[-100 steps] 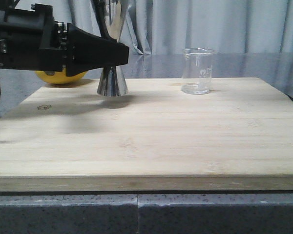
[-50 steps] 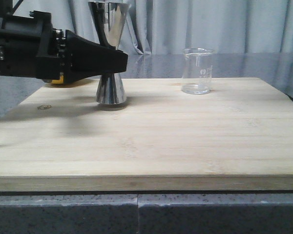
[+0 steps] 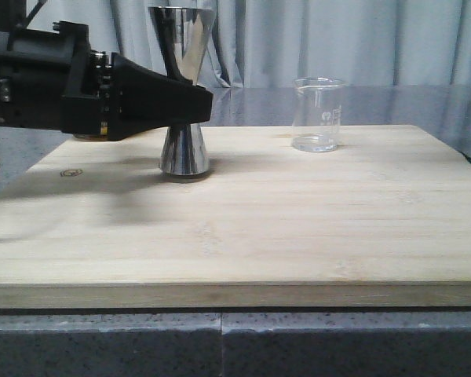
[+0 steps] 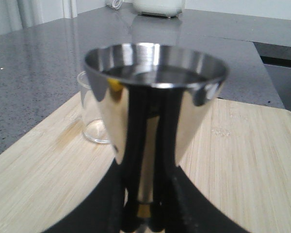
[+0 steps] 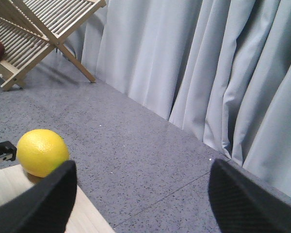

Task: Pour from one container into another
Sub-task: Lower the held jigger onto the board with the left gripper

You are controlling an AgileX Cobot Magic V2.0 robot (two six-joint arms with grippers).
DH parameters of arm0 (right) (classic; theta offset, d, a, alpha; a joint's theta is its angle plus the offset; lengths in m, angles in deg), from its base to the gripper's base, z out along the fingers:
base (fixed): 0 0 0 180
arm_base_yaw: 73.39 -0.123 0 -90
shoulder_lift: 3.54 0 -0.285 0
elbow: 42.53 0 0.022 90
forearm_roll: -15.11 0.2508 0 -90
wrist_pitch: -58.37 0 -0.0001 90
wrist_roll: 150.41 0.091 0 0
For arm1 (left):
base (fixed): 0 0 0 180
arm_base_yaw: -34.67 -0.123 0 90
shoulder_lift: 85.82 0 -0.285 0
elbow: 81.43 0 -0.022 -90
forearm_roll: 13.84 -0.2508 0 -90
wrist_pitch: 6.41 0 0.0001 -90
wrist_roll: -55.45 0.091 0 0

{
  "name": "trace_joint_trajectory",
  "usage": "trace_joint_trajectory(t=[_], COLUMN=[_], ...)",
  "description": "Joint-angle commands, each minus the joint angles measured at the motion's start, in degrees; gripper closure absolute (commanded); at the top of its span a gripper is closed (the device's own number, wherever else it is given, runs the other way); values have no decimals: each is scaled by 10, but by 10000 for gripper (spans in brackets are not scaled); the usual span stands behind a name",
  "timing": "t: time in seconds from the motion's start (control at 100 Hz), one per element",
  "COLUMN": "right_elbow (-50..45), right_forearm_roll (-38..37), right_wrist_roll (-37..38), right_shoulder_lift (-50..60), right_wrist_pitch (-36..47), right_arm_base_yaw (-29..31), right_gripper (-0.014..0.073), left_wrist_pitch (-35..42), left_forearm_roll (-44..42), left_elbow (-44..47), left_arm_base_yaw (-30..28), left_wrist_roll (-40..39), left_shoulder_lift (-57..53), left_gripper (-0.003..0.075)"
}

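Pale curtains hang behind a grey stone counter carrying a wooden board [image 3: 243, 228]. From the front, the left gripper [image 3: 200, 104] clamps the steel jigger [image 3: 184, 149] at its waist; its base is just above the board, well apart from the clear glass beaker [image 3: 317, 115]. Only the right wrist view shows a lemon [image 5: 42, 152] and slatted rack [image 5: 36, 34], with the right gripper [image 5: 140, 194] spread wide.

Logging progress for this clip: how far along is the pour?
Late. The left tool is closed around the steel jigger at its waist, base just above the board. The glass beaker stands untouched; the right tool is open, holding nothing. Setting down and letting go of the jigger remains.
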Motion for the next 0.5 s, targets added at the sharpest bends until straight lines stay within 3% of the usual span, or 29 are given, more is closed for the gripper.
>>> trace_joint_trajectory(t=[0.0, 0.49], right_elbow=[14, 14], right_forearm_roll=[28, 28], right_wrist_roll=[1, 1], right_shoulder_lift=[19, 19], right_wrist_pitch=[22, 22], right_arm_base_yaw=[5, 5], right_gripper=[81, 81], left_wrist_pitch=[125, 125], left_forearm_roll=[43, 43], left_elbow=[-8, 0], left_arm_base_yaw=[4, 4], left_wrist_roll=[2, 4], left_shoulder_lift=[-25, -25], left_gripper=[739, 739])
